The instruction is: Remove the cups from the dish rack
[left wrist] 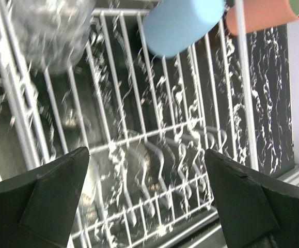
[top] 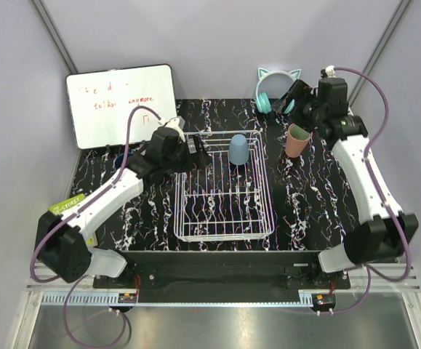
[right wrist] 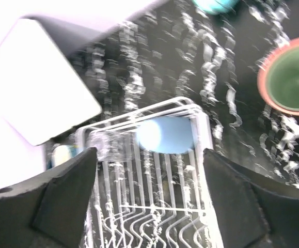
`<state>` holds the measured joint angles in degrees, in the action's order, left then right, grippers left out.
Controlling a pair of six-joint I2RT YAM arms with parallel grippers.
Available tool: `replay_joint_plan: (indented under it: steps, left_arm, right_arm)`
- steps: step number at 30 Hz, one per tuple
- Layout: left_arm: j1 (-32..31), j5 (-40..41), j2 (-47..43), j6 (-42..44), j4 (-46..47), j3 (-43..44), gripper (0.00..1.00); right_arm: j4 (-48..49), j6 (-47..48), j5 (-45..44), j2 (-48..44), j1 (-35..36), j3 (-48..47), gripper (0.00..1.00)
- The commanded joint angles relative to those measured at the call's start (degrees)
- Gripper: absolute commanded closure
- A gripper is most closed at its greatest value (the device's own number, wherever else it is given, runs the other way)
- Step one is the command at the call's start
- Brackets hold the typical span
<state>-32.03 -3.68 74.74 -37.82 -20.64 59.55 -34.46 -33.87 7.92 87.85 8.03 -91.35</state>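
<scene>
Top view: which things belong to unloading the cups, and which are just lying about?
Job: dish rack; light-blue cup and clear glass inside it; salmon-pink cup on the table right of the rack, green cup nested in it.
Lying about: whiteboard; teal cat-eared item; yellow-green card.
</scene>
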Motion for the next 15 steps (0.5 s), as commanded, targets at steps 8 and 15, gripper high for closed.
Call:
replay_joint_plan:
  steps: [8,15]
  left_arm:
    - [-1.8,1.0,22.5,9.5,-1.0,24.1,0.01]
    - [-3.7,2.1,29.6,15.1,2.4,29.2,0.01]
  right_arm:
    - [16.9,-2.2,3.6,-19.5,5.5,24.2,0.0]
    - [17.3,-0.5,2.4,-28.9,8.2,31.5,0.0]
